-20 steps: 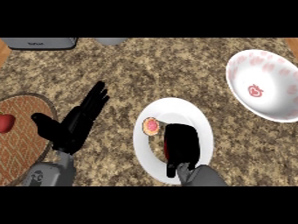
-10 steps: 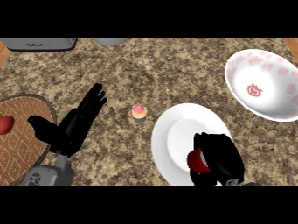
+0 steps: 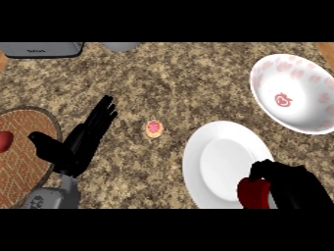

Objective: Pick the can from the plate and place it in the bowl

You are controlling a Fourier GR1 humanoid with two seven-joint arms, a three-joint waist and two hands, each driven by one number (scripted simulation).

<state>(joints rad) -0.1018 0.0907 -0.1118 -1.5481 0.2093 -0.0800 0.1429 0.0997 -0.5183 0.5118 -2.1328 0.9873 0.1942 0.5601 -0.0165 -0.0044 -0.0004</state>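
While the right robot hand (image 3: pixel 289 186) clamps round the rigid, smooth-sided, likely light can (image 3: pixel 253 192) at the plate's (image 3: pixel 216 162) near edge, the left robot hand (image 3: pixel 75 142) rests open.

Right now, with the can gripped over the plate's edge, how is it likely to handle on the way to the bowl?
The red can looks rigid, so it should keep its shape inside the curled right robot hand. Its rounded side suggests it could roll if released onto the smooth white plate. The deep bowl would probably contain it.

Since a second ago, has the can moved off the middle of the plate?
Yes. The red can, held in the right hand, has shifted toward the view's lower edge, now at the white plate's near rim.
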